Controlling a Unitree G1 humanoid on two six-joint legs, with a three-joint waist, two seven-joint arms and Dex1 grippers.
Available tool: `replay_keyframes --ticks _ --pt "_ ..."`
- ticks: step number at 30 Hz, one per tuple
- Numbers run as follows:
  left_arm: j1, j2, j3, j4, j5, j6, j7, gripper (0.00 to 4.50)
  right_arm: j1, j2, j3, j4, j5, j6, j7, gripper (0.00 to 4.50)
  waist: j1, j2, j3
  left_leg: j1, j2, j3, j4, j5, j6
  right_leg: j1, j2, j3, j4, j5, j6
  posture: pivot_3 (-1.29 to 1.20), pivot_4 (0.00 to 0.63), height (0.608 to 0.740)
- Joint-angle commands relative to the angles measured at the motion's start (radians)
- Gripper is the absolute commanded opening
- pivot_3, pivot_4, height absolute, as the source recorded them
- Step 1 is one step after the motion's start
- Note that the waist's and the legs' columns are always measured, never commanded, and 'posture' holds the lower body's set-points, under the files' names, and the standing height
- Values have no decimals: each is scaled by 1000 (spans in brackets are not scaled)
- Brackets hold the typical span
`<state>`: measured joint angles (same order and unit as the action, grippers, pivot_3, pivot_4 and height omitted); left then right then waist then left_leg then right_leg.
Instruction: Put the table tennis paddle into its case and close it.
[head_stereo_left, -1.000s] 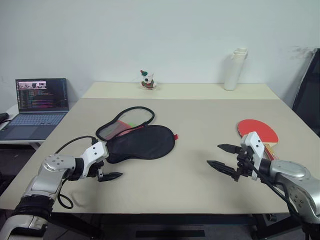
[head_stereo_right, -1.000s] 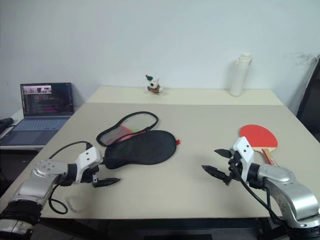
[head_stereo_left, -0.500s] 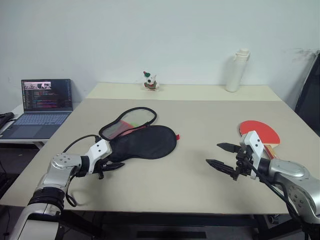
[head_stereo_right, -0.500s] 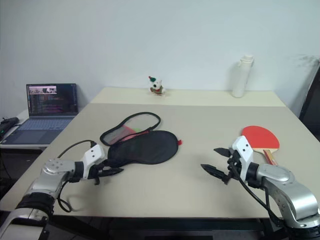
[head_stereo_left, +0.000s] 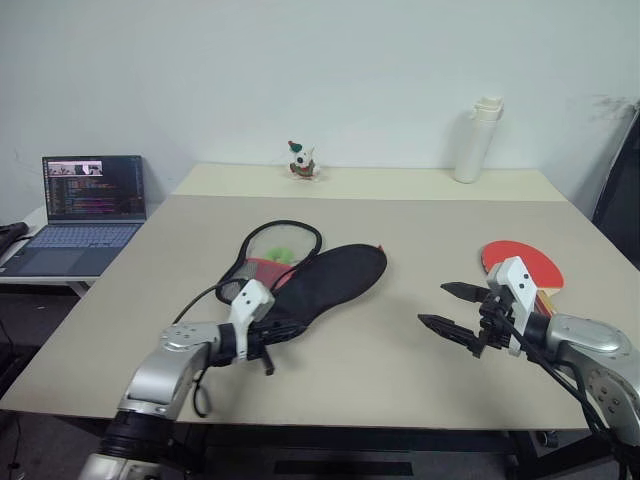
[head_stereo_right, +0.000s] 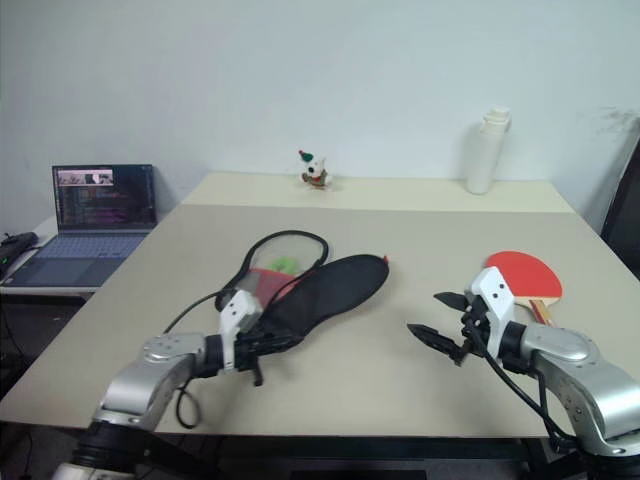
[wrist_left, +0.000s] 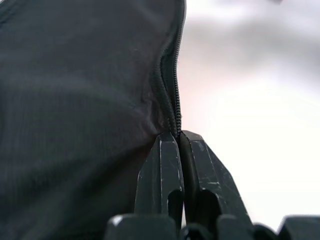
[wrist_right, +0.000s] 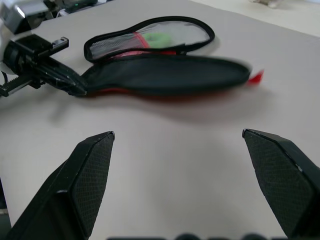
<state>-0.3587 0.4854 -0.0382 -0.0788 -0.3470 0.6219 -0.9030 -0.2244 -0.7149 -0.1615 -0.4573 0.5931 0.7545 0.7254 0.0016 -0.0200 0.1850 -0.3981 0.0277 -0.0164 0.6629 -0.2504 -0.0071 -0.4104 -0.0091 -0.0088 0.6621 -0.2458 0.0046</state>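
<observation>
- Black fingers of the left gripper (head_stereo_left: 283, 331) are pinched together on the near end of the case (head_stereo_left: 325, 283), at its zipper edge; the left wrist view shows the fingertips (wrist_left: 172, 142) meeting on the dark fabric right at the zip.
- Near the right side, the right gripper (head_stereo_left: 452, 308) hovers well above the table (head_stereo_left: 420, 235) with its two fingers spread wide and nothing between them, pointing left toward the case.
- The case lies open at the middle of the table, its black half slanting from the near left toward the far right, with a small red tab at its far tip; its mesh-covered half (head_stereo_left: 282, 245) lies just to the far left, showing red and green through the mesh.
- The table tennis paddle (head_stereo_left: 520, 266) lies on the right, red face up, just behind the right gripper and well apart from the case.
- A laptop (head_stereo_left: 85, 203) stands open on a side desk to the far left.
- At the far edge stand a small figurine (head_stereo_left: 301, 160) and a white bottle (head_stereo_left: 477, 139).
</observation>
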Motion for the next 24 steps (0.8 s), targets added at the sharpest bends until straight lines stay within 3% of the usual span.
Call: replay_keyframes --ticks 1,6,9,15,20,24 --pt "-16 -79 -19 -84 -31 113 122 50 7 -41 -45 -32 26 -1 25 4500 -3 0 0 0 0 0 0 0 0 0 1 0 0 0 0 0 150 740" --pt "-90 -221 -91 8 16 117 223 50 11 -74 -54 -21 30 -5 38 4500 -2 -1 0 0 -1 1 0 0 0 1 2 -1 0 0 0 0 150 740" --pt "-109 -243 -120 45 27 92 222 705 8 -75 -48 -27 24 -5 25 4500 -6 -1 0 0 -2 2 0 0 0 0 4 0 0 0 0 0 150 740" --pt "-119 -263 -132 56 30 49 215 2808 23 -69 -45 -40 24 25 -17 4500 -4 -1 0 0 -1 1 0 0 0 0 6 0 0 0 -1 0 150 740" --pt "-57 -159 -104 -26 -15 22 101 4477 -11 -38 -13 -40 38 76 -68 4500 -9 -1 0 1 -1 2 -1 0 0 0 7 1 0 0 -1 0 150 740" --pt "6 13 -3 -19 -16 -62 15 4477 -81 78 39 -1 65 172 -170 4500 -16 -1 0 2 1 2 -1 0 0 0 7 1 1 -1 -1 0 150 740"
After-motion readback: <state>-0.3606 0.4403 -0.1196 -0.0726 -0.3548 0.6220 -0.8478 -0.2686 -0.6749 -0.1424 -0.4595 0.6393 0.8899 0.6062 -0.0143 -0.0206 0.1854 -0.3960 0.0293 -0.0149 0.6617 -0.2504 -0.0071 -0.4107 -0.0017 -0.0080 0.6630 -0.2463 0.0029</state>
